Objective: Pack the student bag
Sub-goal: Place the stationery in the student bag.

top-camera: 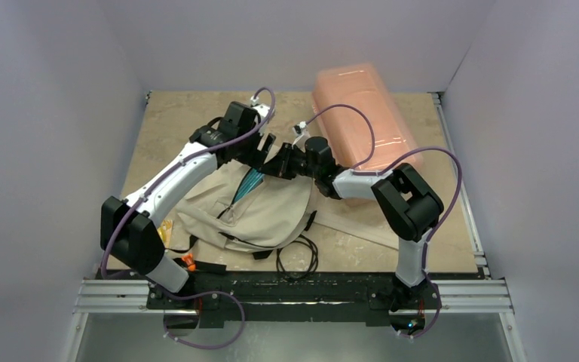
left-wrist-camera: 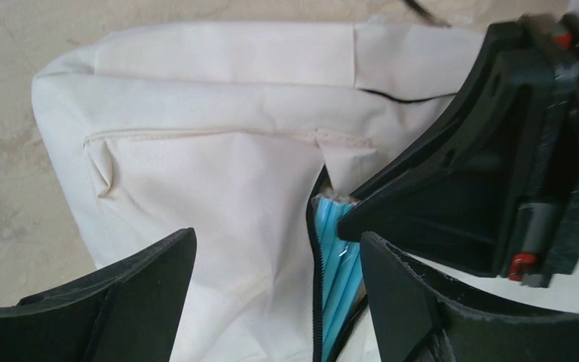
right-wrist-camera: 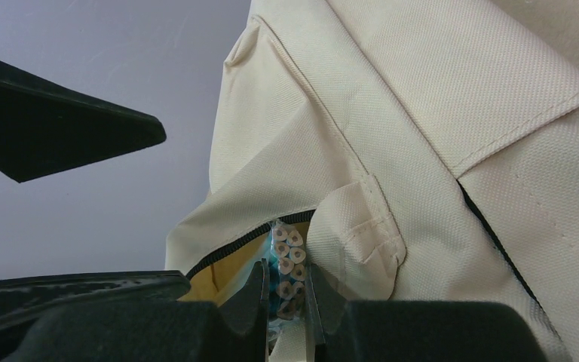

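The student bag, soft beige fabric with a black zipper, lies in the middle of the table with its main slit open. A clear pack of blue pencils pokes into that slit, and my right gripper is shut on the pack's end. From above, the right gripper sits at the bag's far edge. My left gripper hovers right over the bag front beside the zipper, jaws wide apart with fabric and the blue pencils between them. In the top view the left gripper is just behind the right one.
A translucent pink plastic box lies at the back right. A black cable loop rests by the bag's near side. Small yellow and orange items lie near the left arm's base. A beige flat piece lies right of the bag.
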Tool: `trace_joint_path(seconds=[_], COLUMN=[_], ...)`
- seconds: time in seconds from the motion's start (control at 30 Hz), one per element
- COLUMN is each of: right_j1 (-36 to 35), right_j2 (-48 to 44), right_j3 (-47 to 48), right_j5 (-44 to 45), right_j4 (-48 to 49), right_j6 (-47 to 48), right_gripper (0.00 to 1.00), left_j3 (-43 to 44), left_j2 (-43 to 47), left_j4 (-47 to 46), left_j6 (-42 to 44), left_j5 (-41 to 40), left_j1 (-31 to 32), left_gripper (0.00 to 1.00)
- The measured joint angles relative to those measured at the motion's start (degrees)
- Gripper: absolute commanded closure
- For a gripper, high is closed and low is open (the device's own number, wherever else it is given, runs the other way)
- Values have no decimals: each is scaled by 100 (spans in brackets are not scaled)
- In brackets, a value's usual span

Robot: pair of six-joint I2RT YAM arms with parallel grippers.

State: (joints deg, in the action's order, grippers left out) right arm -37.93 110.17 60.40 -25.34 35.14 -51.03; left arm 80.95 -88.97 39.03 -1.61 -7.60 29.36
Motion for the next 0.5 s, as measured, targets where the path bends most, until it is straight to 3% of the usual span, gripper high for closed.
trace_joint_path(seconds=[0.43,0.5], right_j1=[20,20], right_j2=[17,17], right_j3=[44,46], right_j5=[-81,-68], right_j4=[-61,-133], right_j6=[2,11], right_gripper=[100,100], left_j3=[-4,28], left_j2=[-490,-662], left_j4=[686,739], left_j6=[573,601], left_j5=[-970,-1169], left_j1=[402,448], left_gripper=[19,24])
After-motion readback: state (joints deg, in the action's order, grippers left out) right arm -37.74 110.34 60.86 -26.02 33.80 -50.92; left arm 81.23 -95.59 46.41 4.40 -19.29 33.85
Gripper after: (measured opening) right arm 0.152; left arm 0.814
